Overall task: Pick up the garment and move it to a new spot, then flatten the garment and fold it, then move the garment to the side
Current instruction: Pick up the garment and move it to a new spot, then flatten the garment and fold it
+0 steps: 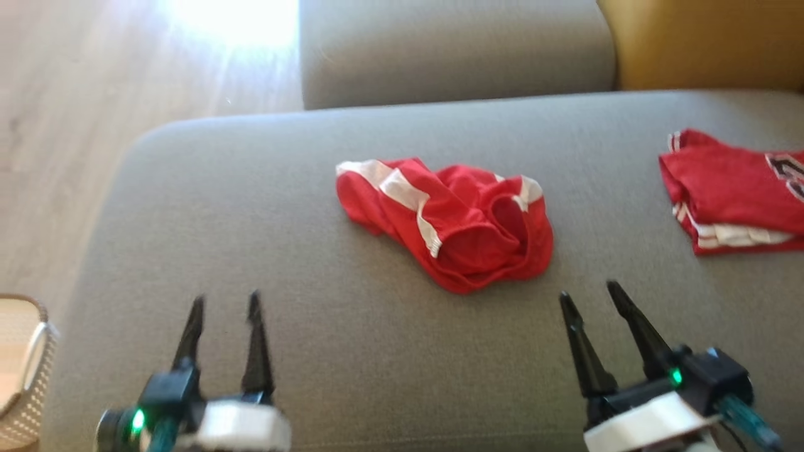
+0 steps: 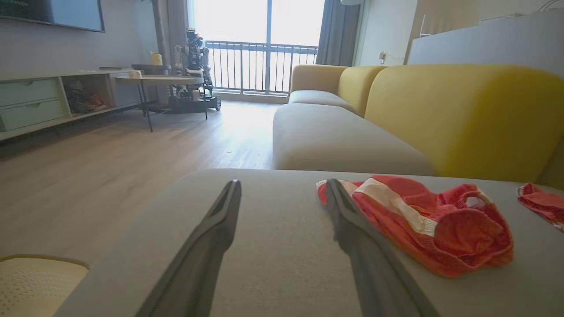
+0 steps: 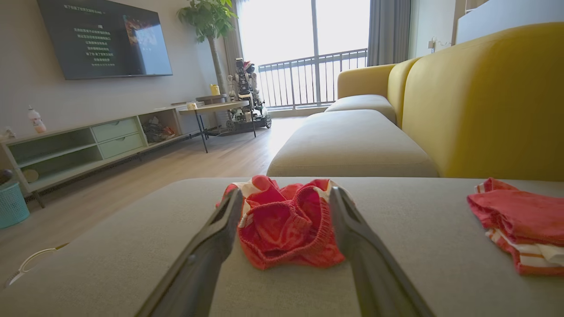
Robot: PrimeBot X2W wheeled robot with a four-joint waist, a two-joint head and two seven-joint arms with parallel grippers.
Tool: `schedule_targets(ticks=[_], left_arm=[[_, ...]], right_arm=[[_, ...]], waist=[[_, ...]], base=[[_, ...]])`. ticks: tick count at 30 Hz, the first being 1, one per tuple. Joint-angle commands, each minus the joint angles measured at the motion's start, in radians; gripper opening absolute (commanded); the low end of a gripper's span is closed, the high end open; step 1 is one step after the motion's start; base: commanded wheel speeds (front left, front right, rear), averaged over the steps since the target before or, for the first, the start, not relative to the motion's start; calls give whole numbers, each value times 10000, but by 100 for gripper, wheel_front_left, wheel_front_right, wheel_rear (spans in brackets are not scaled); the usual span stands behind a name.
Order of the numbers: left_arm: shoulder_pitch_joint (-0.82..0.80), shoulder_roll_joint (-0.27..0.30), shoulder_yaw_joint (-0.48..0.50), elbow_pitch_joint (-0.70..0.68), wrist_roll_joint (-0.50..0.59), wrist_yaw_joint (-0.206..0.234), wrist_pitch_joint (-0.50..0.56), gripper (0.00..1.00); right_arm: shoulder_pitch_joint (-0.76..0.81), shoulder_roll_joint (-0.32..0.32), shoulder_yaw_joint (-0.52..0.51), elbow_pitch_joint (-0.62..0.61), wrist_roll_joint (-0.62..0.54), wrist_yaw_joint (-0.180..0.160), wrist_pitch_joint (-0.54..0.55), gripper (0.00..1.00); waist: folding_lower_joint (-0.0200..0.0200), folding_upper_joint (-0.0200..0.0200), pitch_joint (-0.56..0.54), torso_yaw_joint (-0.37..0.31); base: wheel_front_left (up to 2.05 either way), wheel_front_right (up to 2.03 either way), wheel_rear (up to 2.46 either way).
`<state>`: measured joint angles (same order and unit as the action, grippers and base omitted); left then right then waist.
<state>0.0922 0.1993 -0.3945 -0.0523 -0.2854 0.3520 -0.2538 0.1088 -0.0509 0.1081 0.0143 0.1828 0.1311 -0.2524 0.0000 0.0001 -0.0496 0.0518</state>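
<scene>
The garment (image 1: 449, 220), a pair of red shorts with white stripes, lies crumpled in the middle of the grey sofa seat (image 1: 314, 351). My left gripper (image 1: 226, 302) hangs open at the lower left, well short of the shorts and empty. My right gripper (image 1: 589, 295) is open at the lower right, just in front of the garment's near right edge and apart from it. The left wrist view has the garment (image 2: 423, 220) to the right of my open left gripper (image 2: 284, 187). In the right wrist view the garment (image 3: 286, 229) lies beyond and between the fingers of my open right gripper (image 3: 285, 196).
A folded red jersey (image 1: 735, 188) with white trim lies at the seat's right edge. A pale woven basket (image 1: 22, 370) stands on the wooden floor at the lower left. Another grey seat section (image 1: 452, 50) and a yellow backrest (image 1: 703, 41) lie behind.
</scene>
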Motion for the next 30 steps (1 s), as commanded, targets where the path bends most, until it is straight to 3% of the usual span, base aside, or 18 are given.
schedule_targets(ticks=[1, 5, 12, 22, 30], left_arm=[[-6, -16, 578, -520, 279, 119, -79, 100], [1080, -213, 989, -978, 1132, 88, -79, 100], [2067, -553, 1342, -1058, 1715, -721, -79, 100], [2262, -1007, 2072, -918, 1998, -1446, -79, 100], [2202, -1225, 2302, -876, 2250, -1774, -80, 100]], right_arm=[[23, 7, 47, -351, -96, -4, -93, 100], [467, 7, -484, -312, -188, -4, -93, 100], [801, 7, -628, -181, -232, -4, -93, 100], [851, 7, -605, -129, -223, -4, -93, 100], [827, 7, -569, -105, -199, -4, -93, 100]], waist=[[0, -1, -428, 297], [0, -1, -697, 372], [0, -1, -840, 338], [0, -1, -761, 179], [0, -1, -715, 128]], base=[[0, 0, 0], [0, 0, 0], [0, 0, 0], [0, 0, 0], [0, 0, 0]])
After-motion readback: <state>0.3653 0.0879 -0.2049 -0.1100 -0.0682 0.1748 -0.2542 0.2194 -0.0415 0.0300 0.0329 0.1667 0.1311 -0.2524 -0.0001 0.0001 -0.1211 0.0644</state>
